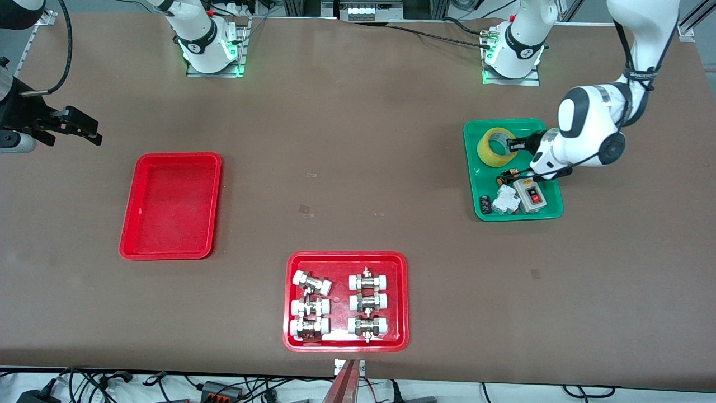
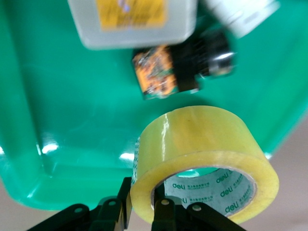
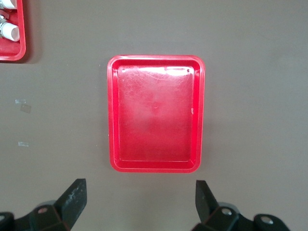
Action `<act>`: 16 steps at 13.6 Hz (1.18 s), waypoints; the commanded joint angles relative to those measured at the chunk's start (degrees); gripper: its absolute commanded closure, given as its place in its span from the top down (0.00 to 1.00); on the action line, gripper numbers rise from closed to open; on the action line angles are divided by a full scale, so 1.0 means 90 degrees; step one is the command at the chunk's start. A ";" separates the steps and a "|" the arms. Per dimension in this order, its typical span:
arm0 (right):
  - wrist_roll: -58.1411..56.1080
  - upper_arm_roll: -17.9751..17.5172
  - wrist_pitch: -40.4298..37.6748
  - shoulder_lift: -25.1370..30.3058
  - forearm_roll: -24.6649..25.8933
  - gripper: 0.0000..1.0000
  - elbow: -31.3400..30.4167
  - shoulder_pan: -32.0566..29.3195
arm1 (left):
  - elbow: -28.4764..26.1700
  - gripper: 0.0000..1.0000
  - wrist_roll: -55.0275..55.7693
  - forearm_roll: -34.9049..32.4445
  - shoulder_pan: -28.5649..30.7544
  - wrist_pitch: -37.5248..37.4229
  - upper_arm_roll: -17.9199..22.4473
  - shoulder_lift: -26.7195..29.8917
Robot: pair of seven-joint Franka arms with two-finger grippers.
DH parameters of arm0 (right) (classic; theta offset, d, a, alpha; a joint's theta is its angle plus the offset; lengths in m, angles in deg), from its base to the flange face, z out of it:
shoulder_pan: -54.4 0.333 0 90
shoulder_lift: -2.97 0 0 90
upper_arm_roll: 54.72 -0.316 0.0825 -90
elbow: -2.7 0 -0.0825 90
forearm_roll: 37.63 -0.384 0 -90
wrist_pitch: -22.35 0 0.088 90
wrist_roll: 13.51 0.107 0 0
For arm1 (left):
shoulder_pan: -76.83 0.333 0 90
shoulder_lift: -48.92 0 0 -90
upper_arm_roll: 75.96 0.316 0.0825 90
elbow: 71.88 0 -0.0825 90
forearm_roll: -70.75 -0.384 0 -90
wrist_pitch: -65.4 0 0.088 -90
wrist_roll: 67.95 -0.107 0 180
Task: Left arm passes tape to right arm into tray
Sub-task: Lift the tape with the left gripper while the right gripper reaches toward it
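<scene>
The task stood at its first step. The tape [image 1: 495,146] was still over the green tray [image 1: 475,190] at the left arm's end of the tabletop [image 1: 347,168], tilted on edge. The left gripper [image 1: 516,144] had its jaws closed on the roll's wall, one finger [image 2: 166,211] inside the hole and one outside. The right gripper [image 1: 84,130] waited in the air near the red tray [image 1: 127,235], jaws spread wide and empty. The red tray held nothing. Lifting, handover and placement all remained to be done.
</scene>
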 commanded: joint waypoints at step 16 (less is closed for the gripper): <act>-0.0033 -0.0037 -0.0212 -0.0664 -0.1247 1.00 0.0304 0.0251 | 0.4575 0.00 0.1946 0.4136 -0.0599 -0.1508 -0.2943 -0.0794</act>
